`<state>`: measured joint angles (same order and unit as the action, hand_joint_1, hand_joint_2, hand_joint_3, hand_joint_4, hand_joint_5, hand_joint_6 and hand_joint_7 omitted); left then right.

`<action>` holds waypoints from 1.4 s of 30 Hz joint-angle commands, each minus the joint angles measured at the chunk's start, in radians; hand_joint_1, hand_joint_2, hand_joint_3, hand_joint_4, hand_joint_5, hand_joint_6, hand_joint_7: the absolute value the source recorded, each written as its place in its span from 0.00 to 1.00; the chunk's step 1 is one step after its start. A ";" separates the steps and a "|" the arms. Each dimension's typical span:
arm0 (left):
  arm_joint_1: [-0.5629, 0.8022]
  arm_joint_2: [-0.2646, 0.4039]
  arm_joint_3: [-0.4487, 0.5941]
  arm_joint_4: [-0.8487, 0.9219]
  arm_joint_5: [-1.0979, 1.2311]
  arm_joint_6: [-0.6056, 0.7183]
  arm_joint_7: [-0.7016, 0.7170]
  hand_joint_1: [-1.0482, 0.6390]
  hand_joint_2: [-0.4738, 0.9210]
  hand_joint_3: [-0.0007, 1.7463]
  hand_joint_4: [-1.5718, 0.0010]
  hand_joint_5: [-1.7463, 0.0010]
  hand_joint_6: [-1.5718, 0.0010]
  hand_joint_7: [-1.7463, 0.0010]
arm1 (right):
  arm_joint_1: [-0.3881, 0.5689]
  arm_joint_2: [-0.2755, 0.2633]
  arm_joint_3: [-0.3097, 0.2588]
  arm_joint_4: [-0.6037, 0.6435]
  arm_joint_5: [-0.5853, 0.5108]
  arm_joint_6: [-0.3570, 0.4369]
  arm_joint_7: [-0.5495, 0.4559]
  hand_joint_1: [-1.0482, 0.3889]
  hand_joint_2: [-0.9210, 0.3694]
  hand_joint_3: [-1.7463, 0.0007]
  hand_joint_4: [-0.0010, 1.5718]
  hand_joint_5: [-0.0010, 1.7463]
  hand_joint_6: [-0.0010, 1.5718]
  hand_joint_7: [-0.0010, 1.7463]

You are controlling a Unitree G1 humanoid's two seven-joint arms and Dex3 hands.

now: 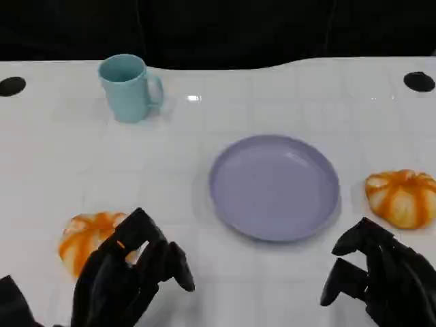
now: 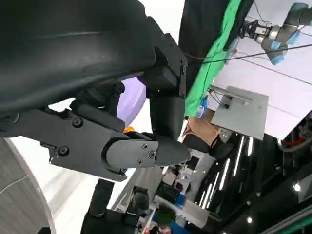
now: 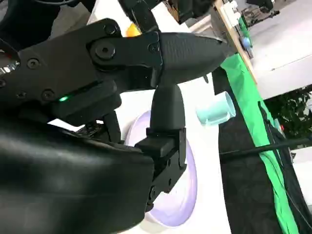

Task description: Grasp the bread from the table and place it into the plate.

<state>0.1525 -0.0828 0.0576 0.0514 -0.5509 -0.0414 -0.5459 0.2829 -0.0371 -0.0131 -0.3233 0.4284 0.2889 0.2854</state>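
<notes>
Left hand (image 1: pixel 129 276) empty, fingers apart | bread (image 1: pixel 88 240) behind the hand, partly hidden

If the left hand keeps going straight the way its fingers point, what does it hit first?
Probably nothing on the table: in the head view the fingers point to the right, away from the orange-striped bread. Height above the table is unclear, so the hand might pass over it.

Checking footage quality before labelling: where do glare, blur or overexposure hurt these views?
Head view: small glare spot on the white table, soft overall focus. Left wrist view: the left hand is close and dark, bright background washed out. Right wrist view: the plate is sharp, the table overexposed.
</notes>
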 commanded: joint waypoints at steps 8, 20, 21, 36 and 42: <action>0.014 0.003 0.007 -0.036 0.001 0.023 0.016 0.29 1.00 0.22 0.50 0.00 0.63 0.00 | 0.007 -0.008 -0.011 -0.012 0.010 0.004 0.001 0.37 0.00 0.76 0.39 1.00 0.28 0.94; 0.012 0.007 0.007 -0.039 0.011 0.010 0.011 0.29 1.00 0.22 0.50 0.00 0.63 0.00 | 0.005 -0.011 -0.012 -0.014 0.012 0.010 0.003 0.36 0.00 0.76 0.38 1.00 0.28 0.94; 0.011 0.010 0.007 -0.039 0.014 0.004 0.007 0.29 1.00 0.22 0.51 0.00 0.64 0.00 | 0.006 -0.011 -0.011 -0.015 0.010 0.009 0.003 0.36 0.00 0.76 0.38 1.00 0.28 0.94; -0.015 0.088 0.007 -0.098 0.229 -0.112 0.090 0.28 1.00 0.08 0.64 0.31 0.60 0.71 | 0.010 -0.006 -0.005 -0.027 0.004 0.019 -0.010 0.36 0.00 0.75 0.38 1.00 0.28 0.95; -0.019 0.172 -0.007 -0.167 0.378 -0.130 0.142 0.31 1.00 0.03 0.73 0.48 0.61 0.89 | 0.007 -0.007 -0.004 -0.026 0.007 0.019 -0.005 0.36 0.00 0.75 0.39 1.00 0.28 0.96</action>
<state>0.1348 0.0443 0.0527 -0.0712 -0.2333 -0.1498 -0.4317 0.2872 -0.0368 -0.0111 -0.3421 0.4281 0.3068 0.2790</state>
